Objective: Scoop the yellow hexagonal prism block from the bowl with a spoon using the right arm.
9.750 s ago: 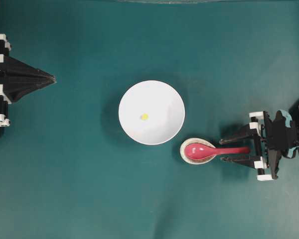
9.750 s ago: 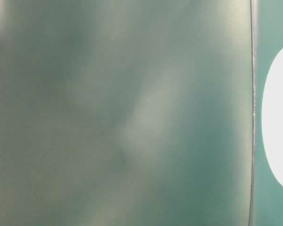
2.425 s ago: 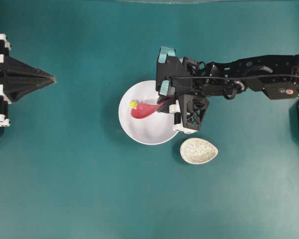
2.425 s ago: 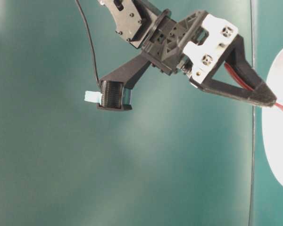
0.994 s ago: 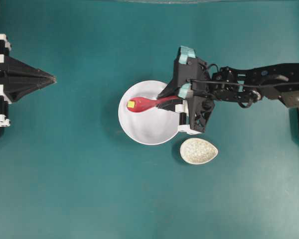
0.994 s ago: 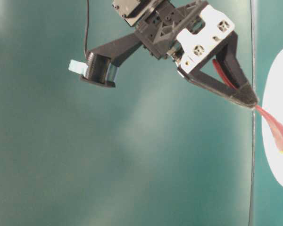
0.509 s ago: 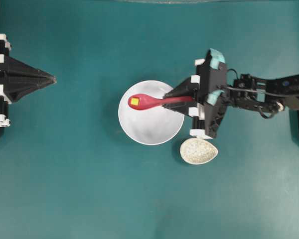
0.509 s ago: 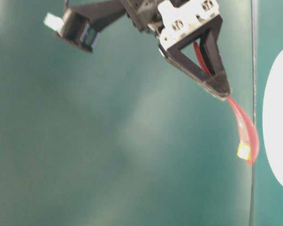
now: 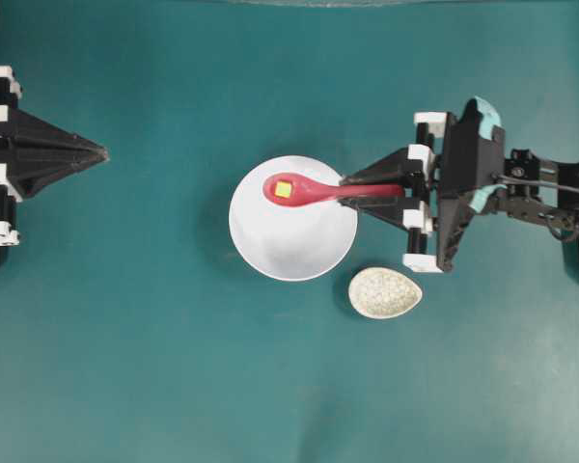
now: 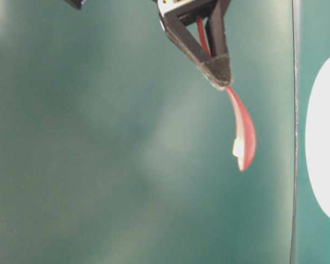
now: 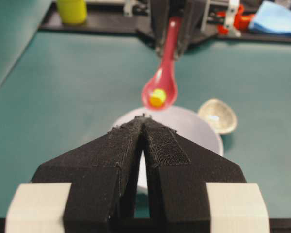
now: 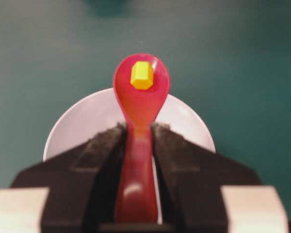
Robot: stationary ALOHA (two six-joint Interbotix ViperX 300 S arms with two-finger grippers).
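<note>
The yellow hexagonal prism block (image 9: 283, 190) lies in the scoop of the red-pink spoon (image 9: 314, 191). My right gripper (image 9: 349, 190) is shut on the spoon's handle and holds it level above the far side of the white bowl (image 9: 289, 249). In the right wrist view the block (image 12: 142, 75) sits near the tip of the spoon (image 12: 140, 104), over the bowl (image 12: 82, 121). The table-level view shows the spoon (image 10: 245, 132) in the air with the block (image 10: 238, 147) on it. My left gripper (image 9: 101, 151) rests shut at the far left, holding nothing.
The speckled egg-shaped spoon rest (image 9: 384, 292) sits empty just right of the bowl's near side. In the left wrist view a yellow cylinder (image 11: 72, 9) and a blue cloth (image 11: 281, 17) lie beyond the table's far edge.
The right arm has drawn back to the right and risen, carrying the spoon with the block in it. The left arm has not moved.
</note>
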